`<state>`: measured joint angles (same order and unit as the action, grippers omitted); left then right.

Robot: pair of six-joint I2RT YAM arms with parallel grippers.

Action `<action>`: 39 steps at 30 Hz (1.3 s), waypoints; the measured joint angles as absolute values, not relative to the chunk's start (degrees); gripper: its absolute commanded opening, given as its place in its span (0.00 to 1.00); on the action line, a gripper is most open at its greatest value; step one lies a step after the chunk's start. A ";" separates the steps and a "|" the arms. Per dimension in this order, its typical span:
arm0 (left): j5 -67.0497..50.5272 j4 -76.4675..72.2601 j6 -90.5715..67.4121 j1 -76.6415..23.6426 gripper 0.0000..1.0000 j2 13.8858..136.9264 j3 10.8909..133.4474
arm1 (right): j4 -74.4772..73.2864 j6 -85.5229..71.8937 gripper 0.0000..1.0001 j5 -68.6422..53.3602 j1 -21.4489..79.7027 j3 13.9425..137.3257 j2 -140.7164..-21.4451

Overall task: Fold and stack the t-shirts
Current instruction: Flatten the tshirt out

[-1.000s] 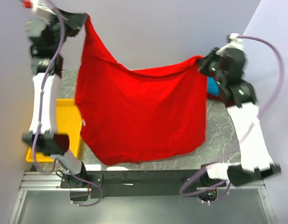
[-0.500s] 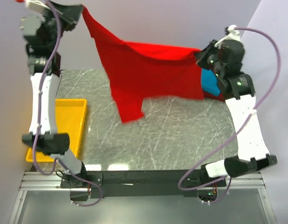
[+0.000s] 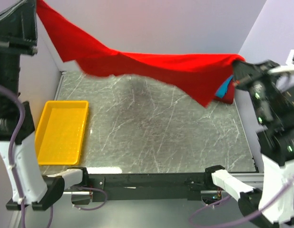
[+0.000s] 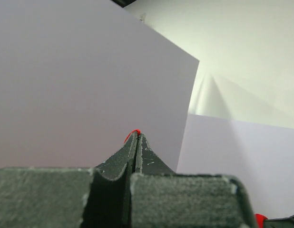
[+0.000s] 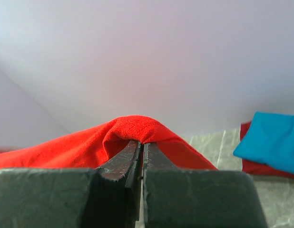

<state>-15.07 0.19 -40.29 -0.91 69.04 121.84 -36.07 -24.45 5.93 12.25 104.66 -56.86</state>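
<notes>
A bright red t-shirt [image 3: 151, 66] is stretched in the air across the back of the table, held at both ends. My left gripper [image 4: 137, 135] is shut on its left corner, high at the top left; only a red sliver shows at the fingertips. My right gripper [image 5: 141, 145] is shut on the shirt's right corner [image 5: 132, 128] at the right side [image 3: 236, 64]. A folded turquoise-blue t-shirt [image 5: 275, 142] lies on a darker red t-shirt [image 5: 261, 167] at the back right of the table [image 3: 225, 92].
A yellow tray [image 3: 61, 130] sits at the left of the grey marble table [image 3: 161, 137]. Pale walls close in the back and the sides. The arm bases stand along the near edge.
Both arms have swung up and outward. The red t-shirt went from hanging down as a broad sheet to being pulled out nearly flat, high above the back of the table.
</notes>
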 measured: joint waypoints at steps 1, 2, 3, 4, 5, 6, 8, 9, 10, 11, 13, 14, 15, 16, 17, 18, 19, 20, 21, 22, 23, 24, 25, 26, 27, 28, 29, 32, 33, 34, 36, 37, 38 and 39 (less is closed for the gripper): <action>-15.11 0.16 -39.77 -1.65 0.01 68.34 122.15 | -36.07 -24.34 0.00 6.17 12.25 104.66 -55.44; -15.14 0.34 -39.55 -2.31 0.01 67.85 122.52 | -36.14 -24.32 0.00 6.33 12.23 104.71 -54.24; -15.14 0.58 -39.40 -2.81 0.01 67.59 122.87 | -36.23 -24.32 0.00 6.46 12.23 104.81 -53.01; -15.16 0.80 -39.35 -3.27 0.00 67.46 123.39 | -36.42 -24.32 0.00 6.48 12.23 105.01 -52.07; -15.18 1.10 -39.27 -3.60 0.00 67.48 123.90 | -36.62 -24.34 0.00 6.55 12.23 105.19 -51.22; -15.35 1.48 -39.20 -3.88 0.01 67.59 124.44 | -36.97 -24.36 0.00 6.61 12.23 105.45 -50.54; -15.92 2.00 -39.24 -4.23 0.00 68.14 125.82 | -37.36 -24.40 0.00 6.70 12.23 105.49 -49.60; -16.23 1.98 -39.42 -4.29 0.01 68.49 126.41 | -37.74 -24.53 0.00 6.87 12.23 105.45 -49.15; -16.69 1.93 -39.72 -4.34 0.00 68.79 126.87 | -38.13 -24.58 0.00 7.11 12.23 105.38 -48.82; -17.17 1.69 -40.10 -4.40 0.01 69.10 127.17 | -38.24 -24.58 0.00 7.44 12.23 105.14 -48.53; -18.28 0.54 -41.28 -4.49 0.01 69.73 127.31 | -38.33 -24.62 0.00 8.36 12.23 103.74 -47.62; -18.74 0.03 -41.71 -4.51 0.01 70.11 127.31 | -38.28 -24.75 0.00 8.99 12.23 102.89 -47.22; -19.35 -0.73 -42.50 -4.56 0.01 70.72 127.22 | -38.37 -24.86 0.00 9.74 12.23 101.93 -46.85; -19.88 -1.56 -43.09 -4.56 0.01 71.40 126.96 | -38.46 -25.02 0.00 10.39 12.23 101.23 -46.72; -20.27 -2.42 -43.59 -4.60 0.01 72.01 126.63 | -38.44 -25.04 0.00 10.96 12.23 100.73 -46.74; -20.62 -3.31 -44.18 -4.60 0.01 72.88 126.23 | -38.11 -25.04 0.00 11.62 12.23 99.88 -46.78; -20.91 -4.19 -44.49 -4.60 0.01 73.95 125.82 | -37.87 -25.02 0.00 12.45 12.23 98.89 -46.85; -21.23 -5.10 -44.75 -4.60 0.01 75.26 125.32 | -37.26 -25.02 0.00 13.41 12.23 97.56 -47.00; -21.41 -5.82 -44.93 -4.64 0.01 76.51 124.70 | -36.40 -24.99 0.00 14.55 12.21 95.88 -47.13; -21.58 -6.61 -45.17 -4.71 0.01 77.84 123.74 | -35.88 -25.02 0.00 15.70 12.21 94.11 -47.46; -21.71 -7.49 -45.34 -4.75 0.00 79.50 122.13 | -35.27 -24.99 0.00 16.80 12.21 92.36 -47.92; -21.85 -8.03 -45.39 -4.84 0.01 81.67 120.64 | -33.87 -24.99 0.00 18.04 12.16 89.84 -48.51; -21.98 -8.12 -45.41 -4.91 0.00 83.44 119.81 | -32.95 -24.97 0.00 19.00 12.10 87.48 -49.41; -22.24 -8.10 -45.25 -5.04 0.00 86.89 119.15 | -31.79 -24.99 0.00 19.73 11.88 85.14 -50.57; -22.55 -8.01 -45.08 -5.13 0.01 89.36 119.09 | -31.18 -24.97 0.00 20.32 11.51 83.42 -51.90; -22.94 -7.66 -44.82 -5.23 0.01 93.73 119.17 | -30.17 -24.99 0.00 20.64 10.94 81.47 -54.08; -23.22 -7.14 -44.71 -5.23 0.01 97.01 119.20 | -28.93 -24.99 0.00 20.84 10.31 79.64 -56.71; -25.15 -4.69 -44.31 -5.41 0.48 112.05 122.93 | -25.30 -25.41 0.00 19.79 7.60 76.23 -65.19; -25.30 -4.40 -44.07 -5.45 0.67 116.66 123.50 | -24.18 -25.65 0.03 19.20 6.33 75.81 -69.38; -25.54 -3.11 -44.12 -5.45 0.86 121.03 123.48 | -23.51 -25.87 0.27 17.98 5.21 75.81 -73.34; -25.74 0.47 -44.01 -5.50 0.99 128.07 123.07 | -23.66 -26.79 0.41 15.46 2.90 77.73 -83.00; -25.76 3.07 -44.21 -5.54 0.99 130.78 122.96 | -24.25 -26.81 0.54 14.11 2.09 79.55 -87.31; -25.71 5.28 -44.01 -5.61 0.99 132.75 122.37 | -24.97 -27.03 0.59 12.86 1.56 81.78 -91.72; -25.69 7.18 -43.75 -5.65 0.99 133.62 121.51 | -25.36 -26.94 0.64 11.84 1.06 83.64 -95.31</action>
<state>-25.69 7.18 -43.75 -5.65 133.62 121.51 -25.36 -26.94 11.84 1.06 83.64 -95.31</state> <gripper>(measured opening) 0.990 0.542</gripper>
